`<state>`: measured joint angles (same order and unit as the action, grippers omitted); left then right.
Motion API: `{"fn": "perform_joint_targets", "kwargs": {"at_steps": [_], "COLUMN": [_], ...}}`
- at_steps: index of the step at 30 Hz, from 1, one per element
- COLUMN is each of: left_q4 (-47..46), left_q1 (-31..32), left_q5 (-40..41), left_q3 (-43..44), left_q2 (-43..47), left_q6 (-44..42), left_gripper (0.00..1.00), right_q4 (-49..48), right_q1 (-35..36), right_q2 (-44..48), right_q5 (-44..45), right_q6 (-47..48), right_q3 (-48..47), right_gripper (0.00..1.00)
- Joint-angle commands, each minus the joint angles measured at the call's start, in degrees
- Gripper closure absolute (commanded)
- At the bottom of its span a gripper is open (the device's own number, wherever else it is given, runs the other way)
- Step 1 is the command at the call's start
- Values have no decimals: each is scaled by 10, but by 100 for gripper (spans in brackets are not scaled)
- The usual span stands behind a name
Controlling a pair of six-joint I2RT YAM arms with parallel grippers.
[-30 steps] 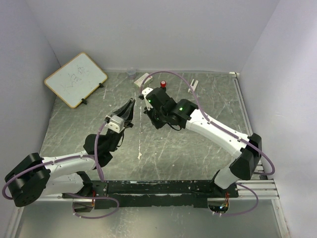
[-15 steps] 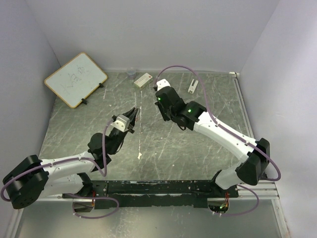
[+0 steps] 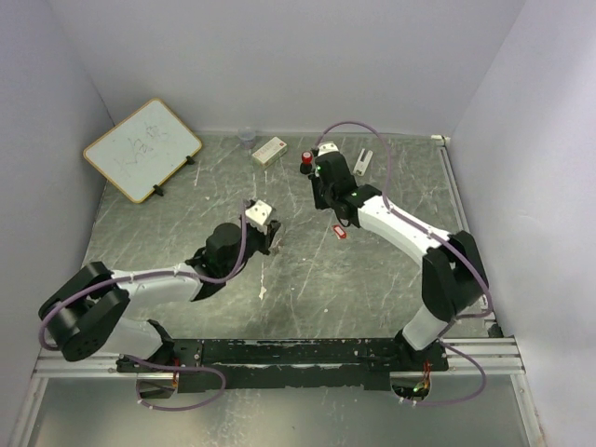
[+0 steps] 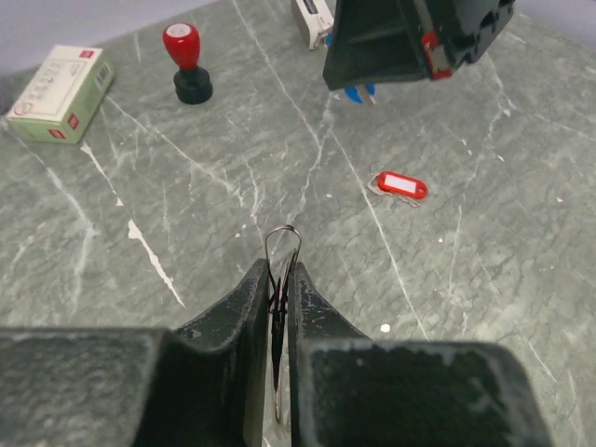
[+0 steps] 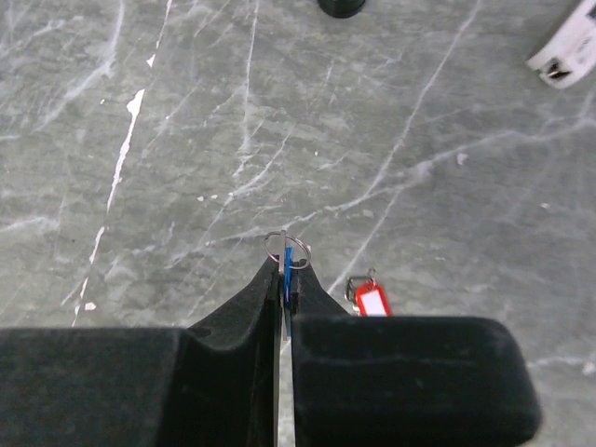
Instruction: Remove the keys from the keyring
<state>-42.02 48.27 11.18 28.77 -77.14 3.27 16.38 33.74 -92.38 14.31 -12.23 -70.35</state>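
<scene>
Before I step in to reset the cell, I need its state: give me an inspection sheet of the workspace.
Surface: grey marbled table, scratched, white flecks.
Job's things: keyring pinched in left hand; blue key pinched in right hand; red key loose on table.
Clutter: stamp, box, whiteboard.
Hands: both shut on their loads, held apart.
Cables: purple cables looped along both arms.
Surroundings: plain white walls; nothing else seen.

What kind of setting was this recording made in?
Probably a lab test cell, not a home: plain white walls box in a grey marbled table, two robot arms are bolted to a rail, and a small whiteboard stands propped.
</scene>
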Motion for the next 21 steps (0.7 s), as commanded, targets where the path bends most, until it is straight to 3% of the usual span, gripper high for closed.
{"fn": "perform_joint_targets", "kwargs": {"at_steps": [1,8,13,21], "left_q4": [-17,-103,-110,-101], "left_q1": [-64,-177,-191,-206], "left_q5": [-110,-250,-295,-331], "left_q3": [20,10,34,73], "left_q2": [-31,-92,-140,-208], "left_q6": [79,162,163,201], "left_gripper": [93,93,93,93], "right_q4": [-77,-128,-175,-207], "right_q1": [-38,-94,-112,-113], "right_q2": [-42,-99,-148,-190], "right_q5": [-85,-138,-181,-153], "right_q6": [-7,-14,-32,-35], "right_q3": [8,20,32,40], "right_gripper": [100,100,100,100]}}
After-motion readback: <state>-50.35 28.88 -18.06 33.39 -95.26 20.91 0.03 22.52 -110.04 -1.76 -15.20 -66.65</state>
